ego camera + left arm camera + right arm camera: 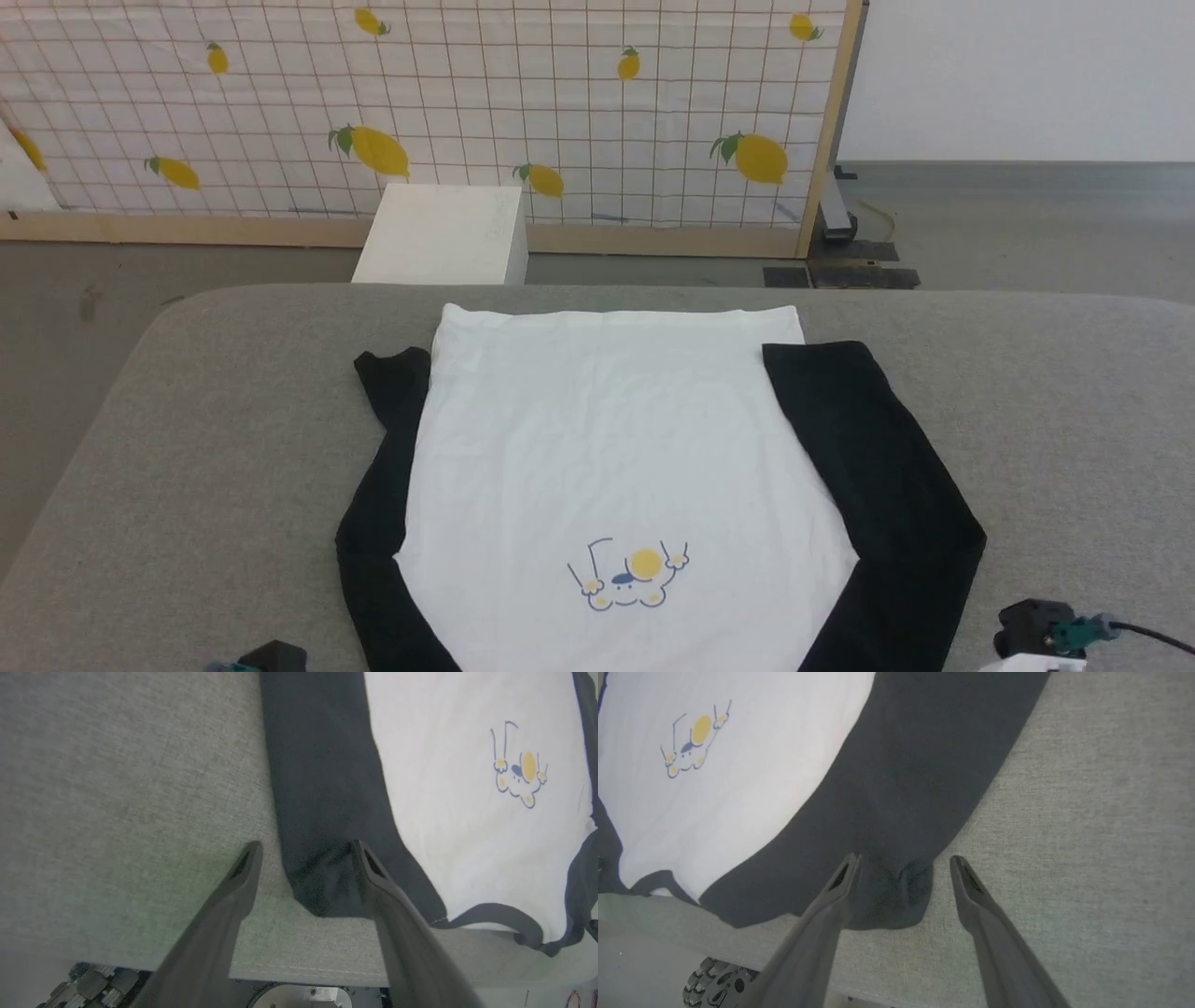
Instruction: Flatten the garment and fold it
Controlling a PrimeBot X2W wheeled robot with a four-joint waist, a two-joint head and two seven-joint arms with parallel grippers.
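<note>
Head view, T-shirt (607, 448): lies flat on the grey padded table (187, 420), white body in the middle, straight hem at the far side.
Head view, print (630, 574): small yellow and blue drawing on the near part of the white body.
Head view, sleeves: left sleeve (373, 523) runs along the left edge, its far end bunched; right sleeve (878, 495) lies smooth along the right edge.
Head view, background: white box (443, 233) beyond the table, in front of a lemon-pattern screen (420, 112); grey floor (1027, 224).
Left wrist view, left gripper (307, 851): fingers spread wide and pinching nothing; the near end of the left sleeve lies on the table between them, close to one finger.
Left wrist view, T-shirt: print and black collar edge visible near the table's front edge.
Right wrist view, right gripper (903, 861): fingers spread wide and pinching nothing; the rumpled end of the right sleeve lies between them, beside one finger; bare table beneath the other.
</note>
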